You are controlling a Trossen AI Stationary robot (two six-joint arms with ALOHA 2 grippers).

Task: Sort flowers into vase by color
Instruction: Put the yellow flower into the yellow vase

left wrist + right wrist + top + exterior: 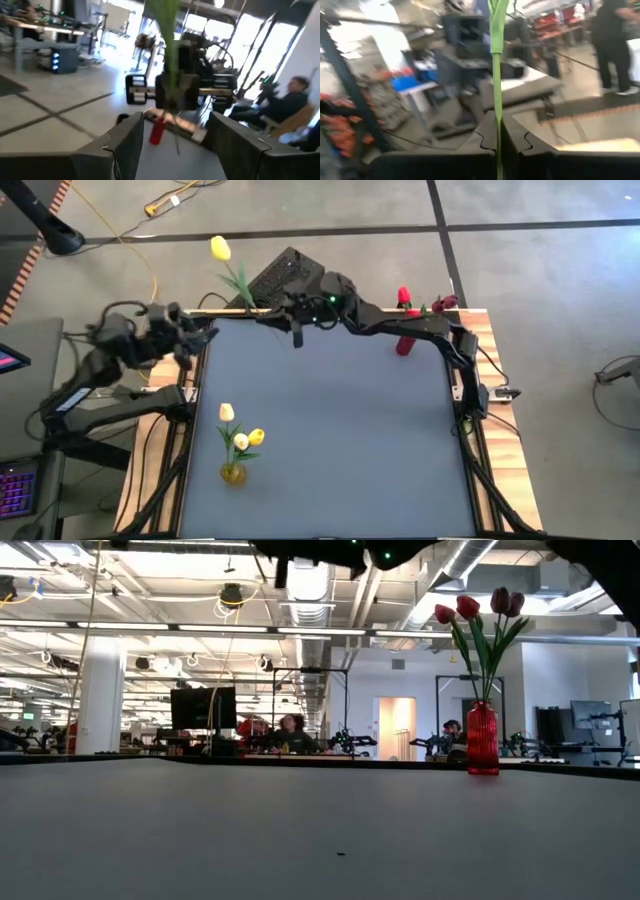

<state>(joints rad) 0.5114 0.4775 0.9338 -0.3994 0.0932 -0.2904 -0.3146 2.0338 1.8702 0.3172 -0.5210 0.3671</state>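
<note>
My right gripper (266, 310) reaches along the table's far edge and is shut on a yellow tulip (220, 248), whose head stands beyond the far edge. My left gripper (206, 333) is open at the far left corner and faces the right gripper, with nothing between its fingers (125, 145). A red vase (404, 342) near the far right corner holds red and dark red tulips (470, 608). Near the near left edge, a yellow vase (233, 473) holds two white tulips (227, 412) and a yellow one (256, 437). My right gripper pinches the yellow tulip's green stem (496, 107) between its two fingers, well below the head. The fingers come level from the table's right and lie across the stem. The tulip is lifted clear, its head (220, 248) slanting up toward the far left.
Wooden boards and arm mounts frame the grey mat (330, 430) on the left and right. A dark box (280, 275) sits just past the far edge. People sit at desks (290, 735) in the room beyond the table.
</note>
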